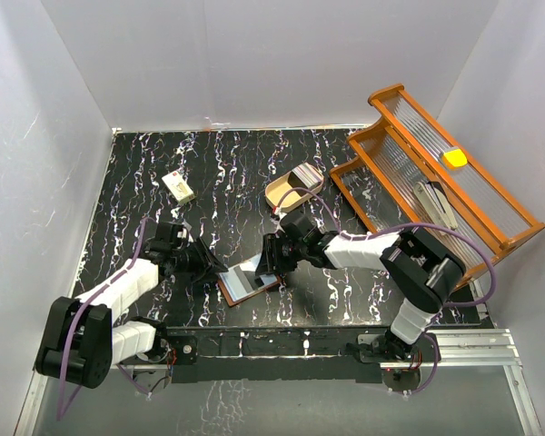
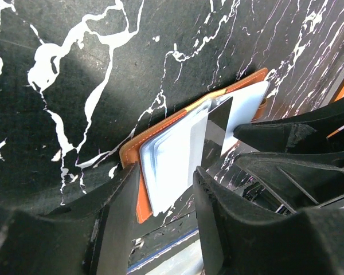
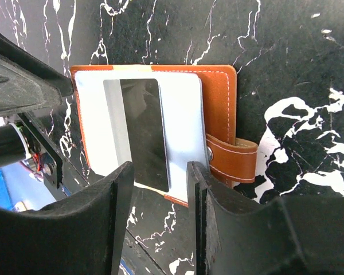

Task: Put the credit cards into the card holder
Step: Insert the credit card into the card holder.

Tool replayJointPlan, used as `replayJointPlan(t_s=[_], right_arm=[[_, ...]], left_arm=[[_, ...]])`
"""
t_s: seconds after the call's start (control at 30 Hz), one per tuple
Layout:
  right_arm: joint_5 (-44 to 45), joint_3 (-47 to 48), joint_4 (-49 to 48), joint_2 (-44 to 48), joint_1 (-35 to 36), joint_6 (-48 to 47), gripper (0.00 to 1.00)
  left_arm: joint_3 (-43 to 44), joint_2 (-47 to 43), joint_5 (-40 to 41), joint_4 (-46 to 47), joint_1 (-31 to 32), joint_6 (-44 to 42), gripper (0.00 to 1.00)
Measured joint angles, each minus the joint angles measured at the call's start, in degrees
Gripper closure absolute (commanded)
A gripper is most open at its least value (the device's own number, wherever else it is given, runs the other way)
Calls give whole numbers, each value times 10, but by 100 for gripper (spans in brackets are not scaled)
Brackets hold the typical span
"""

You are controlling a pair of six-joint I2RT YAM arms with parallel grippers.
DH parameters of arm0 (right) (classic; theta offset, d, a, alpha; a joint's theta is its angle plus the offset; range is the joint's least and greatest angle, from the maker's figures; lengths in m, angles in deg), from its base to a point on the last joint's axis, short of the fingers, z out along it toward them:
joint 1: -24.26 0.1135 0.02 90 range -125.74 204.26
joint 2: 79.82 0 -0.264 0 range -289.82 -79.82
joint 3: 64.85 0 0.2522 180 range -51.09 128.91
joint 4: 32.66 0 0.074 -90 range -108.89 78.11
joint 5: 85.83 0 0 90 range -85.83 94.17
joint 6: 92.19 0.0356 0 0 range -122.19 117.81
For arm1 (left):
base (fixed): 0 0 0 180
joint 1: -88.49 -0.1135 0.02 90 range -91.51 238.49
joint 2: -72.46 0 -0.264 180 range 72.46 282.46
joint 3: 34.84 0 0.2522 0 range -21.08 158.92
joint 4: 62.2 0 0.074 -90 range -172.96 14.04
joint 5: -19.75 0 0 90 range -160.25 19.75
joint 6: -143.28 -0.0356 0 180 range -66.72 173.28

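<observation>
credit cards (image 3: 140,132) lie on the grey-blue lining of the card holder (image 3: 221,97), a dark glossy face on top with pale edges showing beside it; whether they sit inside a pocket or only on the lining cannot be told. card holder is spread open and flat on the black, white-veined table (image 1: 227,173), toward the near side and about midway across, between the two arms. its brown leather strap (image 3: 232,160) with the metal stud sticks out from the right short end. left gripper (image 2: 166,175) hangs over the holder's left end, released, its fingers (image 2: 123,212) apart with the edge of the cards showing in the gap, nothing pinched. right gripper (image 3: 159,169) is at the holder's right end, likewise released, its fingers (image 3: 203,206) spread to either side of the dark card's edge without clamping it. farther back, a beige oval tray (image 1: 274,193) sits right of centre, a small cream block (image 1: 178,186) lies to the far left, and an orange wooden rack (image 1: 386,94) holding a yellow object (image 1: 454,157) leans at the right.
</observation>
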Motion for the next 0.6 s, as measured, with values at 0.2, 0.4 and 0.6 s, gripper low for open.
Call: replayJointPlan(t_s=[0.2, 0.4, 0.6], right_arm=[[-10, 7, 4, -7, 2, -3, 58], [-14, 22, 3, -21, 13, -7, 58], [-20, 38, -1, -39, 23, -9, 61]], left_arm=[[0, -9, 9, -18, 0, -4, 57], [-18, -9, 6, -4, 0, 0, 61], [-26, -3, 3, 8, 0, 1, 68]])
